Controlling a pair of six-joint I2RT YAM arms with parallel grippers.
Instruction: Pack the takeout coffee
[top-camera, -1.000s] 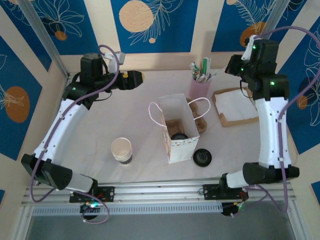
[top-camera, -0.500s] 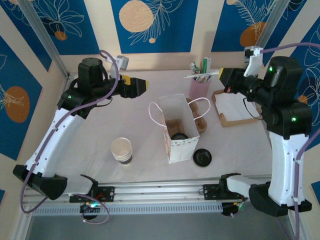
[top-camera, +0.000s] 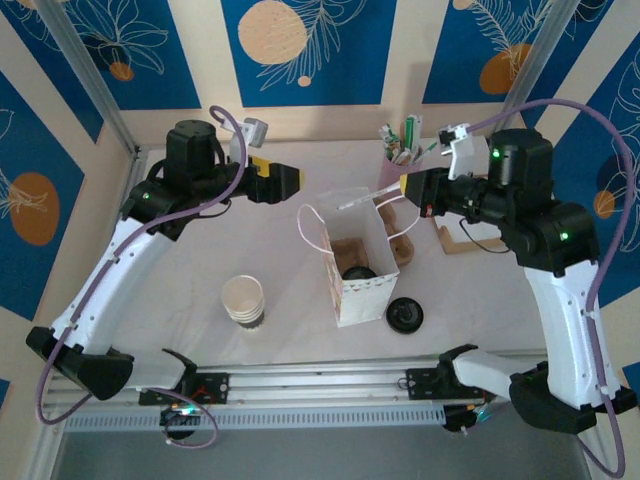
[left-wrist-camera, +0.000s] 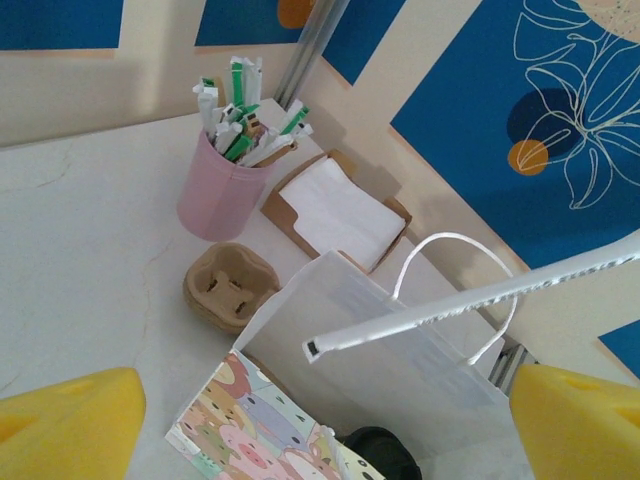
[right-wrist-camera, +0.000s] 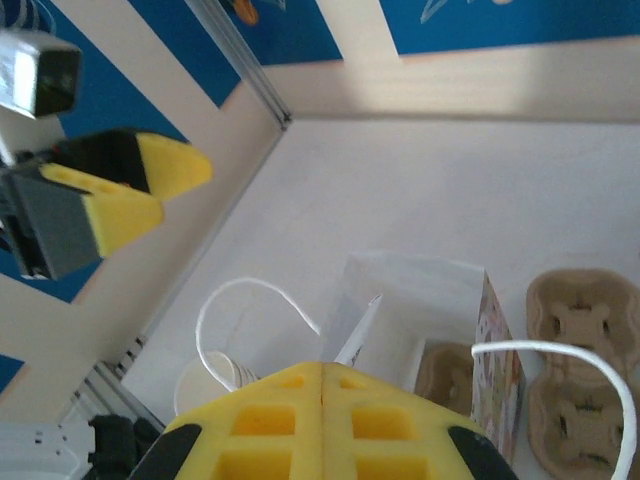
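Seemingly the packing is near its end. The left gripper (top-camera: 288, 182) hovers with its jaws spread wide, holding nothing. Down and to its right stands a white paper bag (top-camera: 358, 298), open at the top. Inside it, in a cardboard carrier (top-camera: 345, 250), sits the takeout coffee (top-camera: 358, 272), its black lid showing. The right gripper (top-camera: 405, 187), up and right of the bag, is clenched on a wrapped straw (top-camera: 362, 199) that reaches leftward from its tip over the bag's mouth. By this judgement the cup is packed, and releasing the straw into the bag looks like what remains.
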